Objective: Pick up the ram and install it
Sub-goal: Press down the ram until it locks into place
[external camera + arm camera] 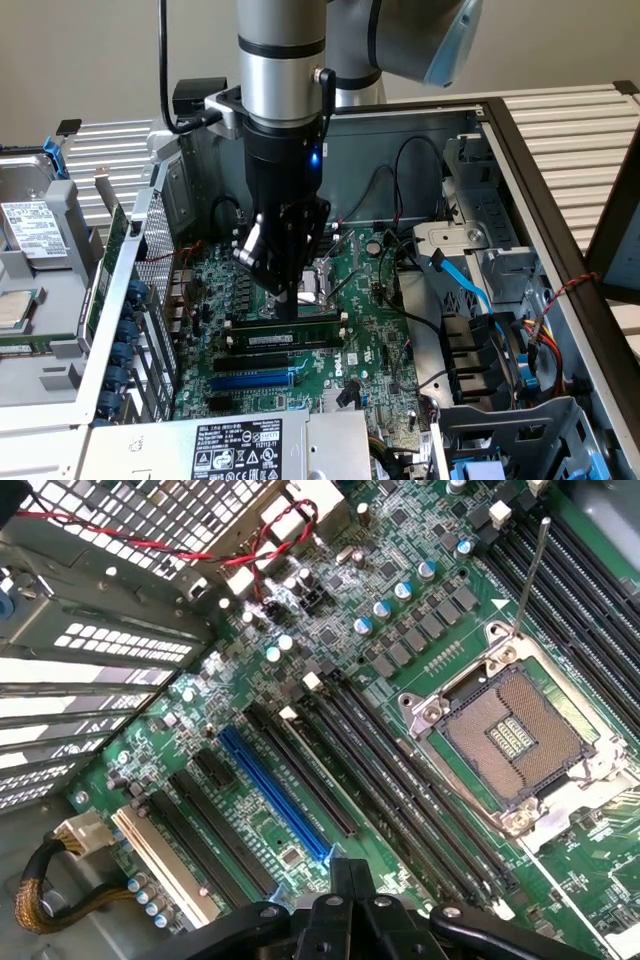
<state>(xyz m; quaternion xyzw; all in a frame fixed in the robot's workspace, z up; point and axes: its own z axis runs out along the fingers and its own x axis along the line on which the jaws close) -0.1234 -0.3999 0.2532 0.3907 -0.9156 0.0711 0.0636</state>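
Hand (287, 290) low over the motherboard (390, 345) inside the open computer case (520, 150), fingers drawn fully together, tips down at the bank of black memory slots (400, 780). Nothing visible clamped between the fingers.

Ram (290, 339): a long thin stick with a white label strip lies along one of the slots in the exterior view, just below the fingertips and toward the blue expansion slot (250, 380). Whether it is seated or merely resting on the slot cannot be told. Whether the tips touch it cannot be told either.

CPU socket (515, 730) sits bare just beside the slots, pins exposed, lever (530, 570) raised.

Risks, as judged:
- Pressing with the stick off-line in the slot could flex the board or leave one end unlatched.
- Sideways drift of the closed fingers could reach the exposed socket pins.
- Loose wiring near the slots, notably the red cable (150, 545), could snag the wrist.
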